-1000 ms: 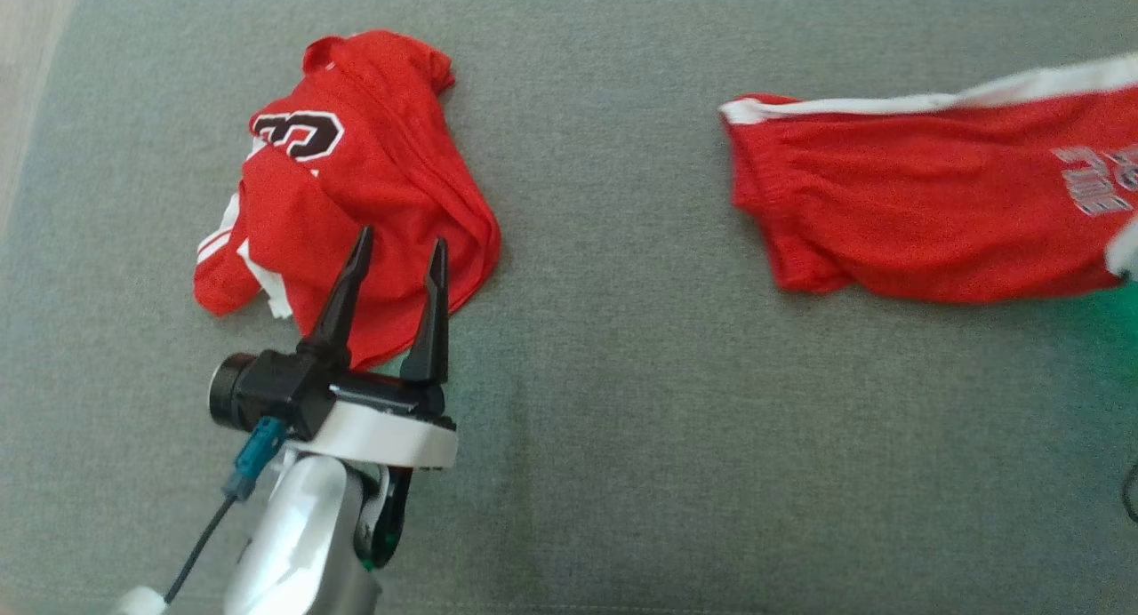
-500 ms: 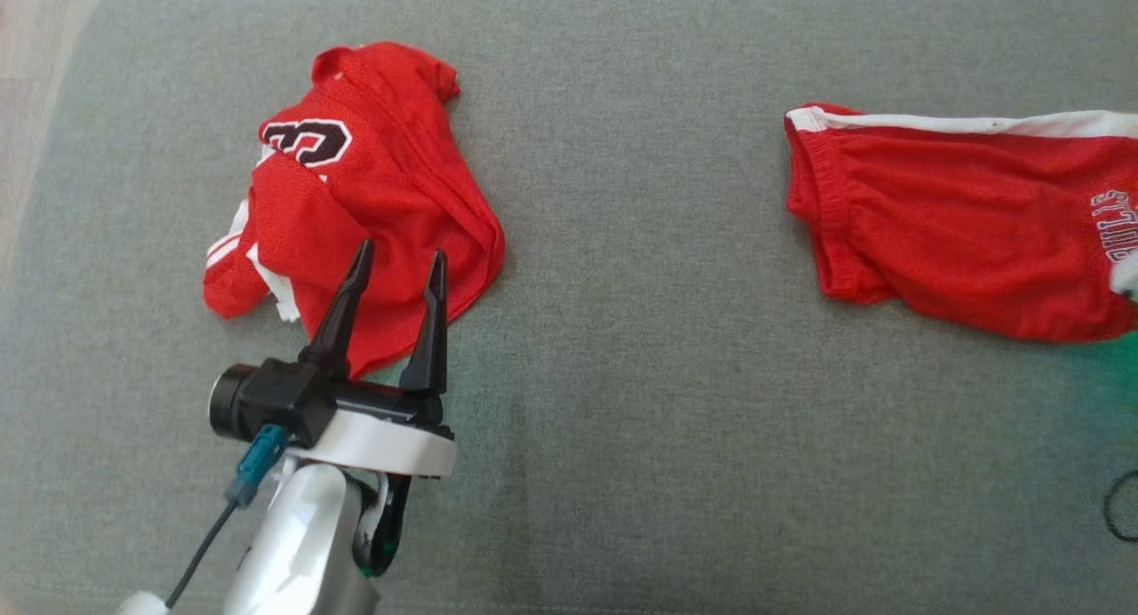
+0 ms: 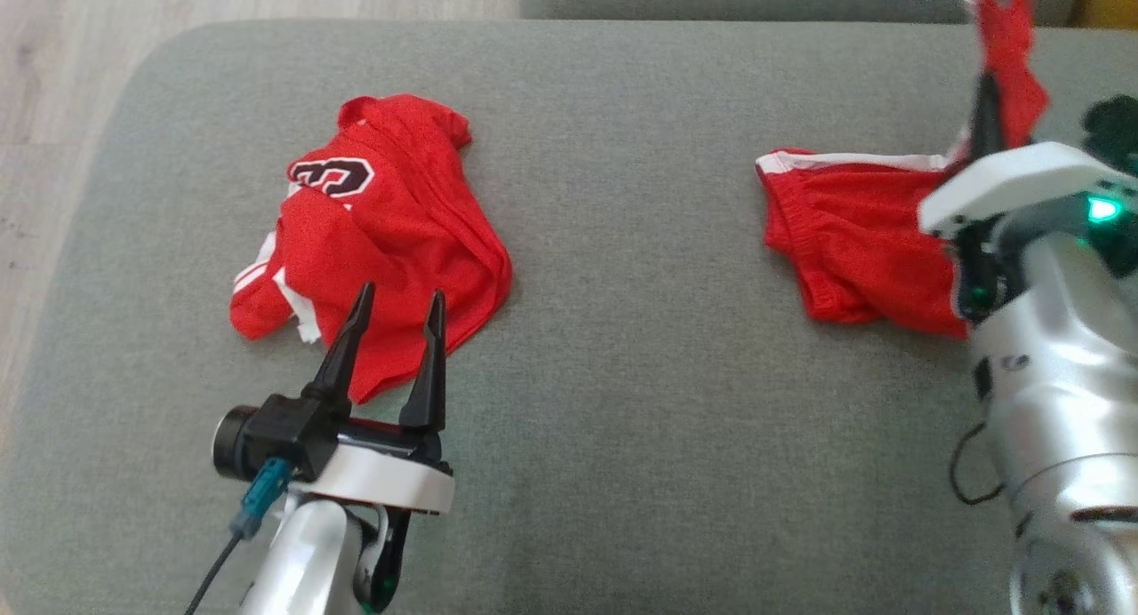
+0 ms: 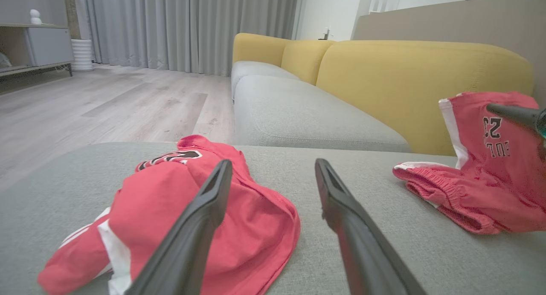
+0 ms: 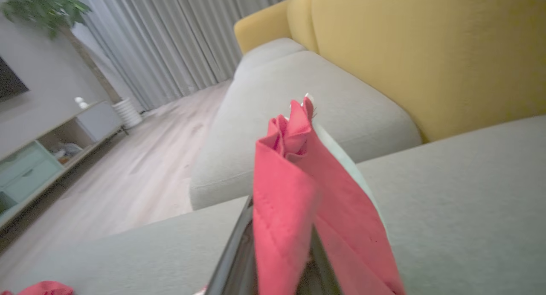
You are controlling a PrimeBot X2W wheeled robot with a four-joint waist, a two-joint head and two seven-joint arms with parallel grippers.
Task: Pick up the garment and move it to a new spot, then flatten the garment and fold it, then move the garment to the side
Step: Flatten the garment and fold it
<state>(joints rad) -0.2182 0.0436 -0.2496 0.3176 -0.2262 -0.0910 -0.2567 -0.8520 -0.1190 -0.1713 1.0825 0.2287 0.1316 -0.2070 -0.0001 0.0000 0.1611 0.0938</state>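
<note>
Left claw [image 3: 400, 293] at 7 o'clock in head view: spread wide, nothing in it, tips pointing at the near edge of the crumpled red jersey [image 3: 391, 224] at 10 o'clock. Bare grey cushion [image 3: 640, 402] in the middle.

Red shorts [image 3: 845, 251] at 2 o'clock: waistband end lies on the cushion, far end is pulled upward. My right claw [image 3: 985, 99] is pinched tight on a bunched fold of the shorts. I judge this is the pick-up step, since most of the cloth isn't off the cushion yet.

Risks:
- The grip is only on a bunched edge. The fabric looks slick and could slide out on a fast swing.
- The trailing waistband could drag and twist, making flattening harder.
- Carrying toward 9 o'clock could drop it onto the jersey or snag my open left claw.
- Yellow backrest [image 4: 405, 73] at 2 o'clock could catch the cloth.
</note>
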